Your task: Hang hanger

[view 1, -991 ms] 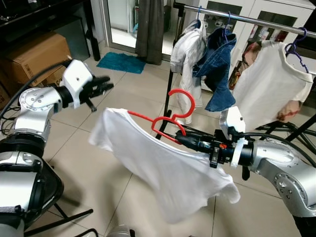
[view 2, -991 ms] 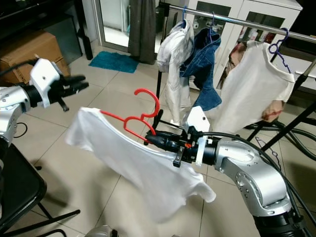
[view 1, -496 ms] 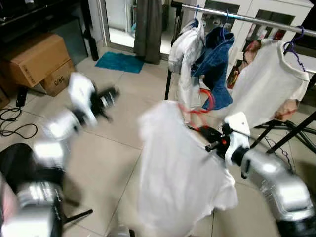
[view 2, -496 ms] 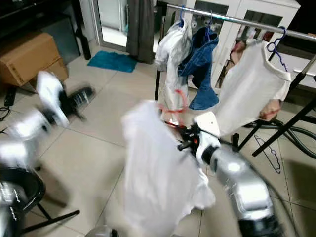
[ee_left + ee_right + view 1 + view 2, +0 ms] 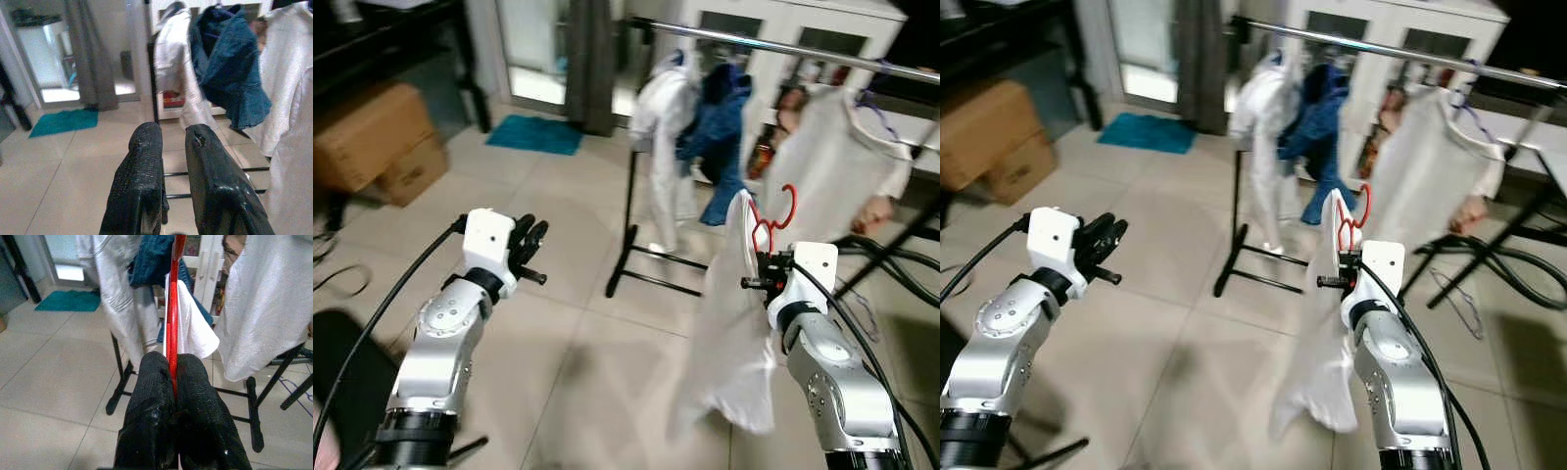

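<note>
My right gripper [image 5: 756,282] is shut on a red hanger [image 5: 775,217] that carries a white T-shirt [image 5: 729,323]. The shirt hangs straight down from it, in front of the clothes rail [image 5: 773,44]. In the right wrist view the red hanger [image 5: 172,308] runs up from between the two closed fingers [image 5: 151,396], with white cloth beside it. The rail holds a white jacket [image 5: 661,108], a blue denim garment [image 5: 715,117] and a white T-shirt [image 5: 837,147]. My left gripper [image 5: 530,250] is held out empty over the floor, its fingers [image 5: 142,186] close together.
The rail's black stand [image 5: 631,220] has a foot bar on the tiled floor. Cardboard boxes [image 5: 377,137] sit at the left and a teal mat [image 5: 533,134] lies by the door. A second black rack's legs [image 5: 901,245] spread at the right.
The right arm has swung the hanger down and to the right, so the shirt now hangs vertically near the rail. The left arm has dropped lower. The camera has shifted.
</note>
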You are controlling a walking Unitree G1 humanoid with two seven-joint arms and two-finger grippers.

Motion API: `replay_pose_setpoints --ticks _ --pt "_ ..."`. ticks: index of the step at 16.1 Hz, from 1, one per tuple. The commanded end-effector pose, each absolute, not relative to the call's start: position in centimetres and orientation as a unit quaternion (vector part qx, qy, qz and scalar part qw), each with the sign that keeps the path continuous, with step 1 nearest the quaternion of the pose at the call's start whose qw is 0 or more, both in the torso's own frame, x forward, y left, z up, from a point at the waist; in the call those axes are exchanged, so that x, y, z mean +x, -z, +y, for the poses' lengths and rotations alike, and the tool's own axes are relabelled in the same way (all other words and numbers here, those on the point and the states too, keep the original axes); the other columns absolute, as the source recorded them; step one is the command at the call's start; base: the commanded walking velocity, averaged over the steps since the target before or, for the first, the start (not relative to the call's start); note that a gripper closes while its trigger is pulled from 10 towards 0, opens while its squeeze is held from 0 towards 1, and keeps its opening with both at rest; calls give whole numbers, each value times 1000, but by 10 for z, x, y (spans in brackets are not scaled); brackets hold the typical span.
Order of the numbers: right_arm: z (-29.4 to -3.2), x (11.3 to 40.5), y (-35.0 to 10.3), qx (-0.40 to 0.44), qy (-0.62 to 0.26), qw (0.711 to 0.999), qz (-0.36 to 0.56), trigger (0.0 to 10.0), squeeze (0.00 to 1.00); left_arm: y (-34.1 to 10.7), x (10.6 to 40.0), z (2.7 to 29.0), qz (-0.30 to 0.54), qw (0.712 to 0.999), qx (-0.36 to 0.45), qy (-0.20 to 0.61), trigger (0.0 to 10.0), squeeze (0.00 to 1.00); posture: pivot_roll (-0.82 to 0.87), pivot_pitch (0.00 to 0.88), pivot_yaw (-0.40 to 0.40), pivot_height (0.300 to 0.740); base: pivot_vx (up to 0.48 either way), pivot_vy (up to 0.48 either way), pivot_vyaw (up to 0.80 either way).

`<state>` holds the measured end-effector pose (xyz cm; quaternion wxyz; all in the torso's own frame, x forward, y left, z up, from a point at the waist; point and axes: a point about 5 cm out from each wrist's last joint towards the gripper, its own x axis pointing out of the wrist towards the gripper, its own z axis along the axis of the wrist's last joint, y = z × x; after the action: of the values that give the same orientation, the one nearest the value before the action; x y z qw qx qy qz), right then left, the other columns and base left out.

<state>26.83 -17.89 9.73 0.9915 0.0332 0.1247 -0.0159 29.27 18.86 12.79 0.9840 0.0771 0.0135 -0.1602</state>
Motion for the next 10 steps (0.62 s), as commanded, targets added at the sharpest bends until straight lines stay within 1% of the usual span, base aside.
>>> replay_pose_setpoints --ticks 1,6,9,10 --pt "-185 269 -102 38 32 993 106 10000 0 -130 292 183 15 983 78 164 10000 0 53 0 -27 740 458 0 0" --pt "-186 270 -106 53 46 994 84 10000 0 -136 294 178 9 982 88 166 10000 0 46 0 -13 740 460 0 0" --pt "-194 273 -112 46 60 995 70 10000 0 -138 295 175 7 981 85 173 10000 0 46 0 -14 740 458 0 0" --pt "-196 273 -113 42 61 995 68 10000 0 -139 295 174 7 981 84 177 10000 0 46 0 -15 740 458 0 -800"
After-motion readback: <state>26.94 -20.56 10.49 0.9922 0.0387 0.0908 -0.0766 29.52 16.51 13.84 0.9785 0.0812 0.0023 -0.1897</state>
